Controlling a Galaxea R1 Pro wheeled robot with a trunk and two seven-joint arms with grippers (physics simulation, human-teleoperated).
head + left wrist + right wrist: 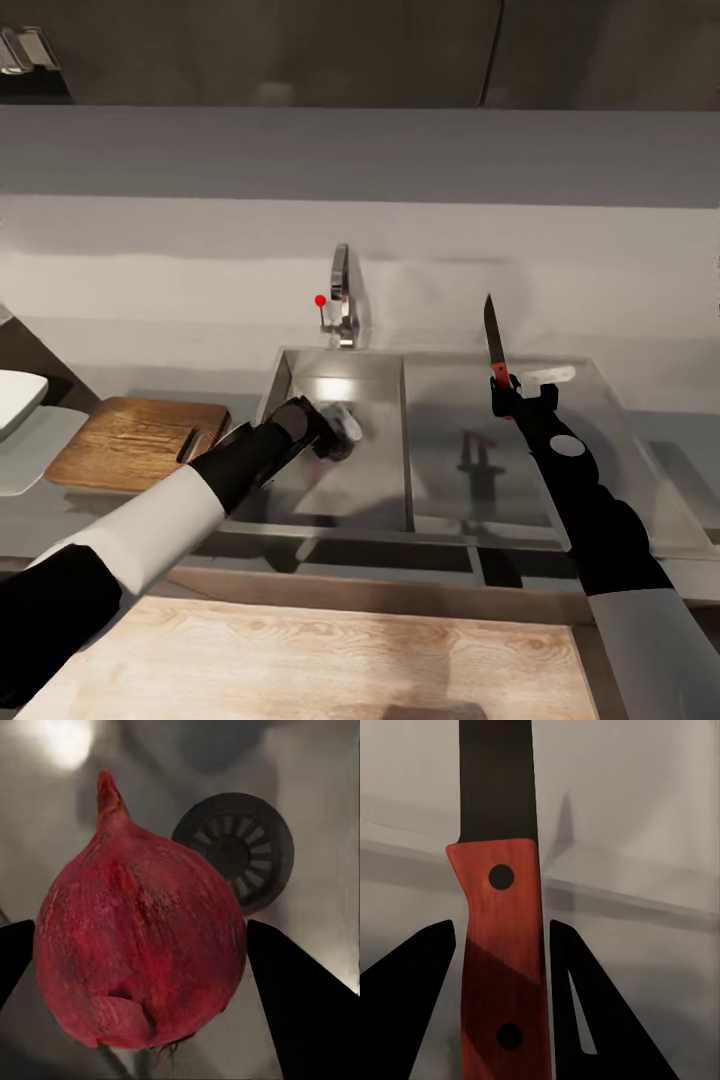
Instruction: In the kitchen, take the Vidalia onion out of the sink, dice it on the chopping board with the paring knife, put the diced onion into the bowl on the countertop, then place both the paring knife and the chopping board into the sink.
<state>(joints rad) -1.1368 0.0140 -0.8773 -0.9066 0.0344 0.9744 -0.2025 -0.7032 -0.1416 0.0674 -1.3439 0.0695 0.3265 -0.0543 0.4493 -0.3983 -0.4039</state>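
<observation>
Kitchen: sink (340,440), tap (342,295), countertop (60,505).

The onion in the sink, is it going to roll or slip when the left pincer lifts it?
Probably apt to roll: the onion is round, tapering to a pointed tip. Its skin looks dry and papery, so it may slip between the left pincer fingers, which flank its widest part above the sink.
</observation>
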